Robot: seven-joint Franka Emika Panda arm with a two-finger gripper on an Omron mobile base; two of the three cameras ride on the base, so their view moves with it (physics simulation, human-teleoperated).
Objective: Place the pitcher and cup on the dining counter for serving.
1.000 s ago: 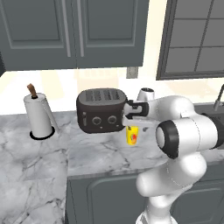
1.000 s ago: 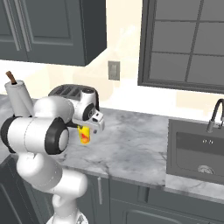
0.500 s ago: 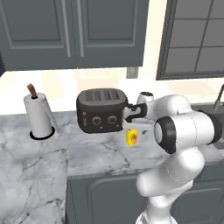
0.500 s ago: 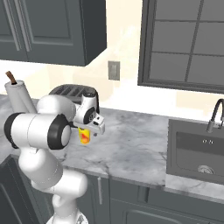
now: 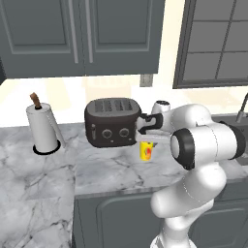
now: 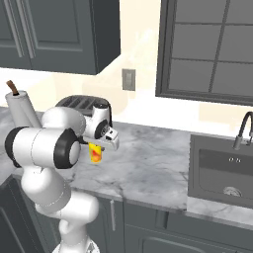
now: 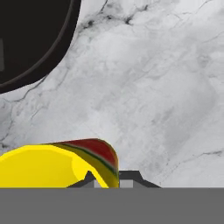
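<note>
- Small yellow cup (image 5: 146,150) with a red mark on its side, at the centre of the left base view, just right of the black toaster (image 5: 112,122) and directly under the gripper (image 5: 147,141).
- Same cup (image 6: 95,153) left of centre in the right base view, seen just below the white hand, over the marble counter (image 6: 153,168); hard to tell whether resting on the stone or lifted a little off it.
- In the hand view, yellow rim and red-marked side of the cup (image 7: 57,164) filling the lower left, with a dark part of the gripper (image 7: 107,178) at the bottom centre, just right of the cup.
- Curved black toaster body (image 7: 30,39) in the upper left of the hand view, grey-veined marble across the rest.
- Paper towel roll (image 5: 42,128) standing upright on a dark base at the left of the left base view, well apart from the cup.
- Sink (image 6: 222,173) with a dark faucet (image 6: 243,129) at the right edge of the right base view.
- Dark grey cabinets (image 5: 82,34) along the top, window (image 6: 212,47) at the upper right.
</note>
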